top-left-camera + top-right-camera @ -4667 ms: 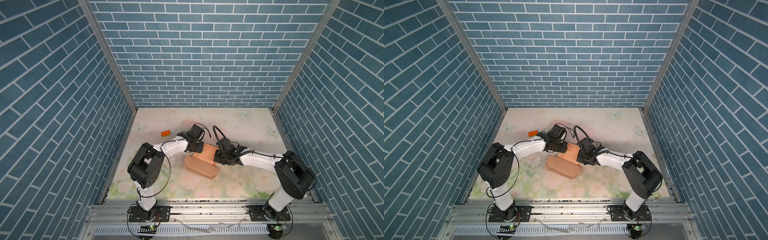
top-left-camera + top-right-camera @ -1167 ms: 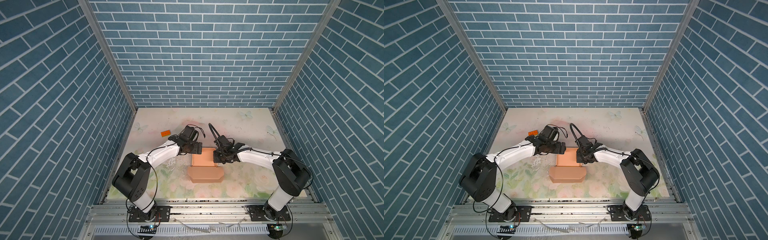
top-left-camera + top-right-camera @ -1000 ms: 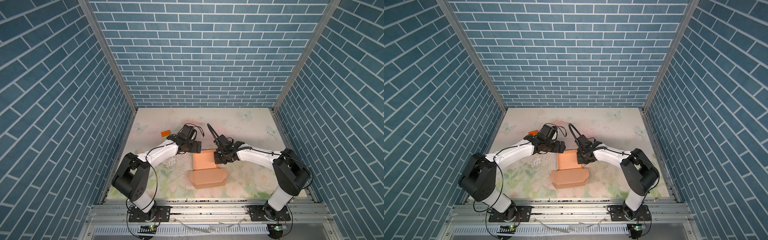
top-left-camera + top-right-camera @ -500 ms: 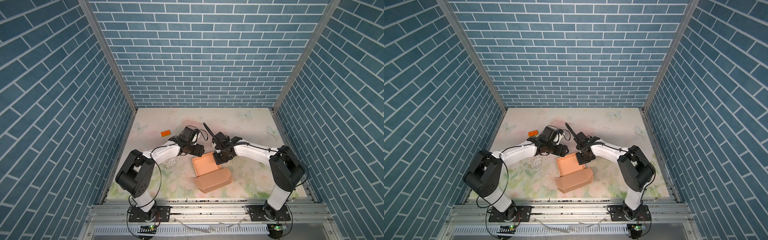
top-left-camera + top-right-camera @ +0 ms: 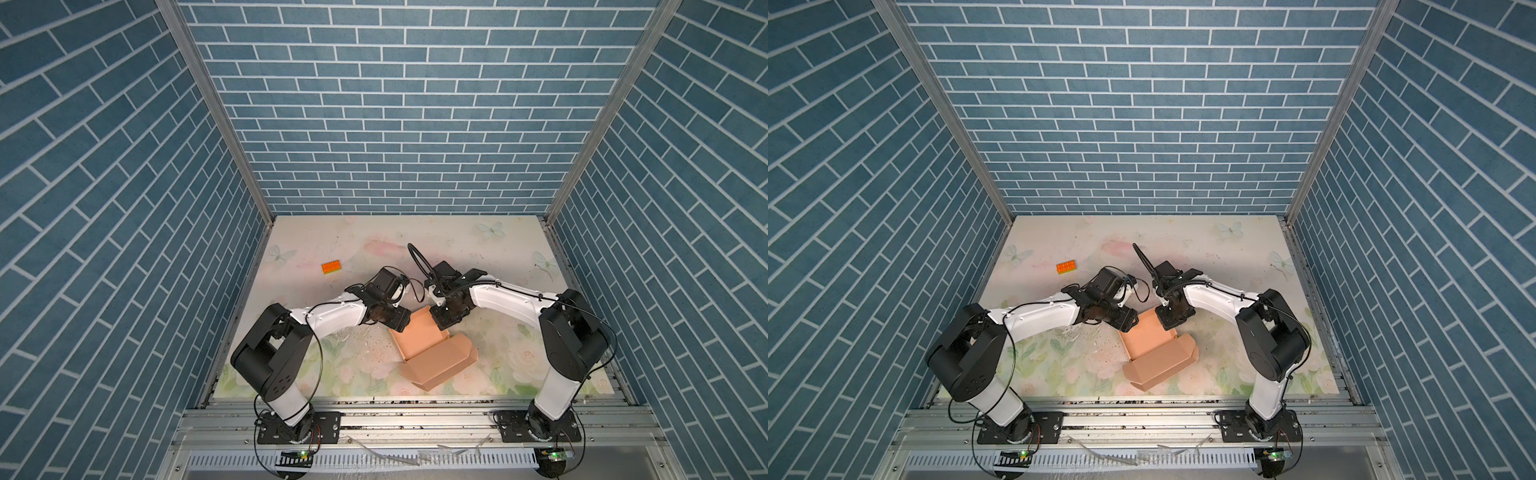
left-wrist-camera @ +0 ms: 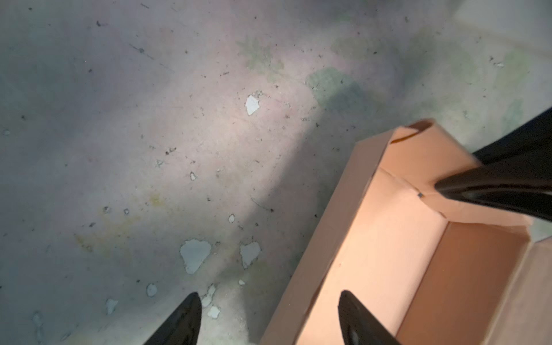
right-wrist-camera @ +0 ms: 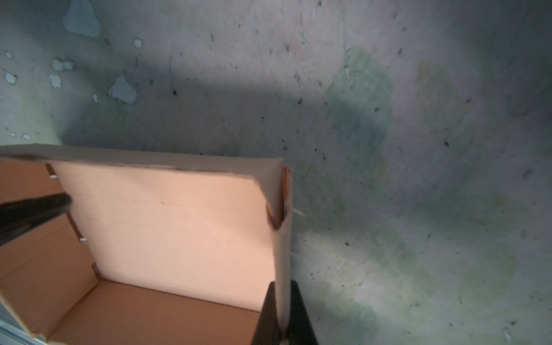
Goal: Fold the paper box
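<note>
Diagonally — paper box (image 5: pixel 419 340), long axis near-left to far-right.

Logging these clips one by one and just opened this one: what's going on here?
Two robot arms are working on a peach paper box in the middle of the floral table. The right gripper is shut on the edge of one side wall. The left gripper is open and straddles another wall, one finger inside the box and one outside. The box is an open tray, its lid not yet closed. A small orange brick lies apart, untouched.
</note>
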You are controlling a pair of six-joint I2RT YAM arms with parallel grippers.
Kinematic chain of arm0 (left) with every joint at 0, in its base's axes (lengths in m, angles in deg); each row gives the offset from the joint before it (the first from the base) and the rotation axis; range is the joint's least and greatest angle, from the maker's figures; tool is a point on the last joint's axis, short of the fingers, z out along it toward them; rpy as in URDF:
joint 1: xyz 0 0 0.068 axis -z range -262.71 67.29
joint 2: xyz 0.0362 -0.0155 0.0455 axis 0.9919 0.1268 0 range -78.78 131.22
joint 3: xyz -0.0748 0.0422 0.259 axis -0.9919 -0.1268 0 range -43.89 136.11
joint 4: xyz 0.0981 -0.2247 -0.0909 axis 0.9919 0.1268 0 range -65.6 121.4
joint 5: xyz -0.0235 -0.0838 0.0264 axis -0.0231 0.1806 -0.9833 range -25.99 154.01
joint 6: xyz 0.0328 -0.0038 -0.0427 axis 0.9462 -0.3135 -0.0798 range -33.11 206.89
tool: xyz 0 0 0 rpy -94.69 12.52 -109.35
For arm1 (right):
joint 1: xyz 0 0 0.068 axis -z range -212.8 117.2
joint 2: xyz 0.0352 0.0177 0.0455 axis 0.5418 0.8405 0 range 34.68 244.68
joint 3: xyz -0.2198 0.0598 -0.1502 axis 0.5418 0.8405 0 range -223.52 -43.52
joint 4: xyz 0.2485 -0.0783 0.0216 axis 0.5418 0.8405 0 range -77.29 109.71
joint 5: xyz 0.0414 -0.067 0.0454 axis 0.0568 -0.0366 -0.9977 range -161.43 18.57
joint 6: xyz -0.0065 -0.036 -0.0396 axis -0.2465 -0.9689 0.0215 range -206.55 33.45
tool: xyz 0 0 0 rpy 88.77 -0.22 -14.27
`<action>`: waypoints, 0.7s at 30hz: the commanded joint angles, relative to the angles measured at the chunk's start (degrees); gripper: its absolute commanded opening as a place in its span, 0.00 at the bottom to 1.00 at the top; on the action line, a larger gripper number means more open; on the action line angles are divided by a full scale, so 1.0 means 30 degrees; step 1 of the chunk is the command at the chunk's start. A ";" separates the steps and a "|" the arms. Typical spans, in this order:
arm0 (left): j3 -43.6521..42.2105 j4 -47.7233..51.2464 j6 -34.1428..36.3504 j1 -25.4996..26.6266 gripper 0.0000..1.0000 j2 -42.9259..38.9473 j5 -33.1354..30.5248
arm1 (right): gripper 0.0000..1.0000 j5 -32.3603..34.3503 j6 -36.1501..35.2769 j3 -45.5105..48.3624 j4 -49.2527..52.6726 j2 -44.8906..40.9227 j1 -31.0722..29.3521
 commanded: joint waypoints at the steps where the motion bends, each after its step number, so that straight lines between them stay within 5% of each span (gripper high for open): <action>1: 0.0078 0.0838 0.0525 0.0469 0.70 -0.0435 -0.1072 | 0.00 -0.0112 -0.0890 -0.0257 0.0348 -0.0183 0.0157; 9: 0.0057 0.1160 0.1061 0.1255 0.56 -0.0928 -0.2037 | 0.00 -0.0227 -0.0835 -0.0142 -0.0004 -0.0088 0.0224; 13: -0.0031 0.0992 0.1149 0.1401 0.38 -0.0876 -0.2041 | 0.00 -0.0243 -0.0717 -0.0055 -0.0217 -0.0047 0.0260; 21: -0.0010 0.0951 0.1219 0.1603 0.29 -0.0283 -0.2288 | 0.00 -0.0307 -0.0494 -0.0052 -0.0502 0.0044 0.0285</action>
